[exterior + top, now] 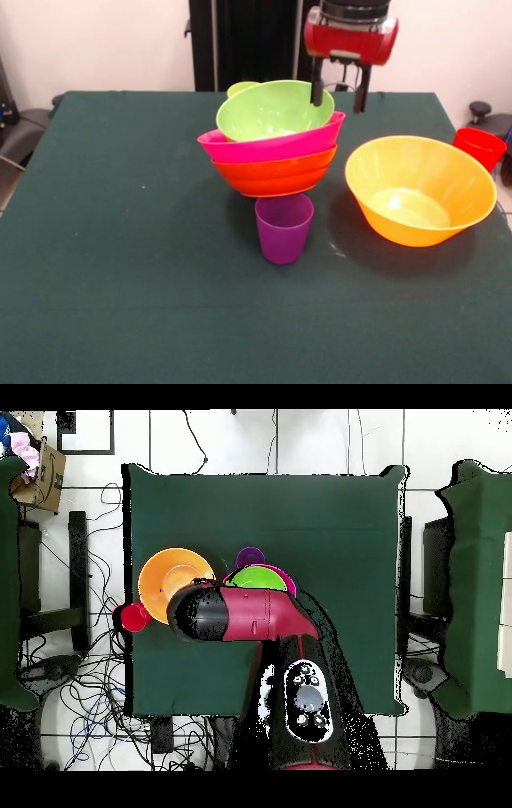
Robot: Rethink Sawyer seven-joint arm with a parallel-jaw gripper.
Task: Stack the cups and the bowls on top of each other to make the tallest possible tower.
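Hovering with fingers spread, the end effector (pixel 339 94) straddles the far rim of the tower's (pixel 272 148) green bowl (pixel 272 112).

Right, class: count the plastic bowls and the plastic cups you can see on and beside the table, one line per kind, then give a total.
Bowls: 4 – lime green bowl, pink bowl and red-orange bowl in the tower, plus the large orange bowl standing apart.
Cups: 2 – purple cup in front of the tower, red cup at the table's edge.
A lime green rim behind the tower: kind unclear, not counted.
Total: 6
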